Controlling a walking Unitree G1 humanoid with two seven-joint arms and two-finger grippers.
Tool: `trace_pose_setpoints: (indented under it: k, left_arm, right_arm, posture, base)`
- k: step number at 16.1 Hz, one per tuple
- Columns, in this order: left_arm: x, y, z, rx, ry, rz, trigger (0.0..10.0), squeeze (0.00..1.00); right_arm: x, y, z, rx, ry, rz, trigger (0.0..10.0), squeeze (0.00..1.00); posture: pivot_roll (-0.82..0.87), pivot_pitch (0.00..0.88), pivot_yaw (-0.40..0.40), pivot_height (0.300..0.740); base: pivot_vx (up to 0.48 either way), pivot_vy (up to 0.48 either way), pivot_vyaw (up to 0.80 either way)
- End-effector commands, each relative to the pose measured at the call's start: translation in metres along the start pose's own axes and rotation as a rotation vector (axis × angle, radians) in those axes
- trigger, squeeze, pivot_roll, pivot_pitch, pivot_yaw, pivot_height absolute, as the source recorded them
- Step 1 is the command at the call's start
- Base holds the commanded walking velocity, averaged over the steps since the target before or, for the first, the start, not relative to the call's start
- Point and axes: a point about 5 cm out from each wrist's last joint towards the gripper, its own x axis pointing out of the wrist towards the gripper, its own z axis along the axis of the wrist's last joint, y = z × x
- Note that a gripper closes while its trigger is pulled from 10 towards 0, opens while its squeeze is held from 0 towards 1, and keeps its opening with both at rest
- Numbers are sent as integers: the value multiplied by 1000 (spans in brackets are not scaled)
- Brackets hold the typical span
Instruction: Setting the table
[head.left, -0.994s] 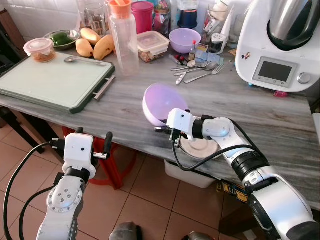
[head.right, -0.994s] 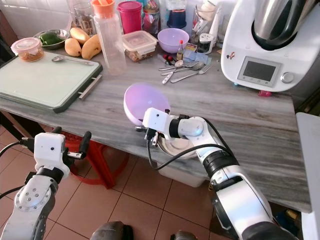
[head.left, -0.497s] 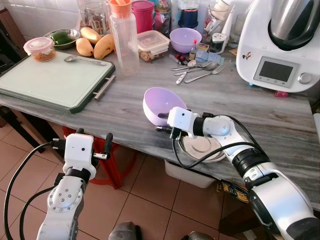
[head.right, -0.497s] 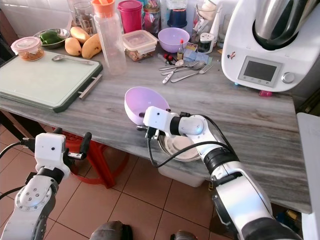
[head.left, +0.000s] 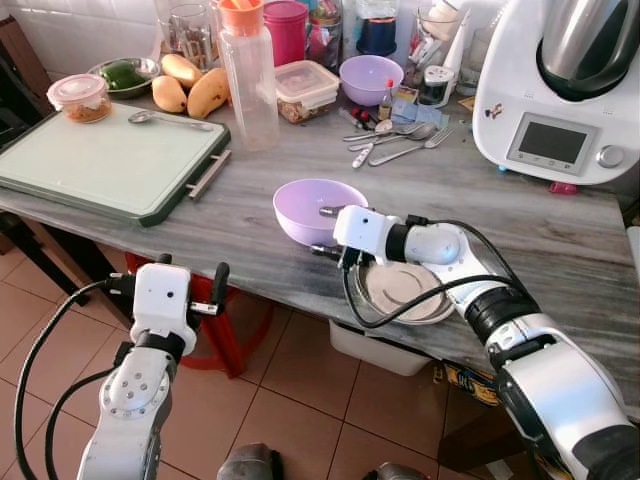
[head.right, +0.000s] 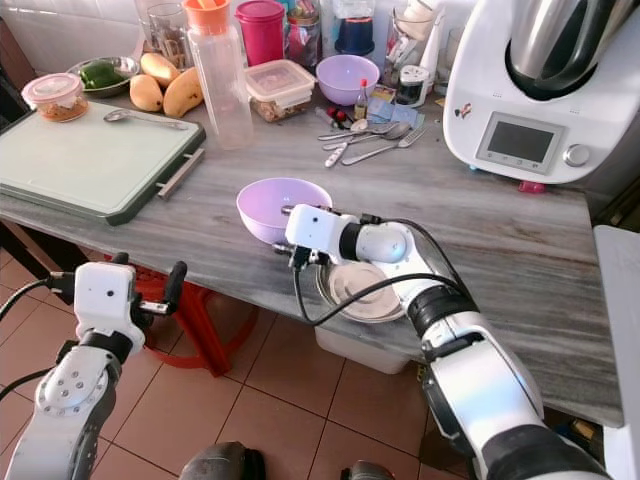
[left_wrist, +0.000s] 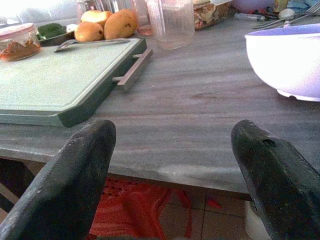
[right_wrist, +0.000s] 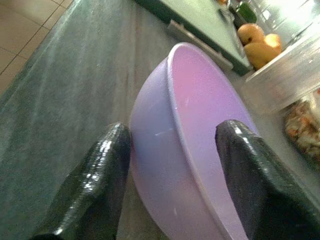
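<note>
A light purple bowl (head.left: 318, 200) stands upright on the grey wooden table (head.left: 250, 240), near its front edge. My right gripper (head.left: 322, 231) is at the bowl's right rim. Its fingers are apart, one over the rim inside the bowl and one outside the wall (right_wrist: 200, 115), so it reads as open. A small metal plate (head.left: 405, 292) lies at the table's edge just under my right forearm. My left gripper (head.left: 170, 275) hangs open just in front of the table's front edge, with nothing between its fingers (left_wrist: 75, 180).
A green cutting board (head.left: 100, 160) covers the left of the table. At the back stand a clear bottle (head.left: 248, 80), mangoes (head.left: 190, 90), a second purple bowl (head.left: 370, 78), loose cutlery (head.left: 400, 145) and a white kitchen machine (head.left: 560, 90). A red stool (head.left: 235, 310) sits underneath.
My right gripper has turned the purple bowl from tilted on its side to upright and lowered it onto the table. The left arm has barely moved.
</note>
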Motion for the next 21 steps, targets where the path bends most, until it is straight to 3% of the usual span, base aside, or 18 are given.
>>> trace_pose_setpoints:
  k: [1, 9, 13, 17, 21]
  left_arm:
    - [2, -1, -1, -2, 8, -6, 10000, 0]
    - [13, -12, -4, -31, 11, -41, 10000, 0]
    - [19, -15, -4, -41, 3, -48, 10000, 0]
    - [20, -19, -4, -32, -13, -107, 10000, 0]
    - [22, -16, -6, -18, -13, -134, 10000, 0]
  right_arm:
    - [1, -6, 5, -16, -15, -16, 10000, 1000]
    - [-10, -7, 4, 26, -62, -2, 10000, 1000]
    - [-18, -18, 14, 63, -147, -134, 10000, 1000]
    - [-30, -10, 11, 95, -156, -195, 10000, 1000]
    - [-46, -13, 16, 104, -142, -384, 10000, 1000]
  posture:
    - [77, 0, 22, 740]
    - [44, 0, 23, 740]
    - [34, 0, 17, 740]
    - [19, 0, 24, 740]
    - [0, 0, 36, 740]
  base:
    - [0, 0, 0]
    - [0, 0, 0]
    - [0, 0, 0]
    - [0, 0, 0]
    - [0, 0, 0]
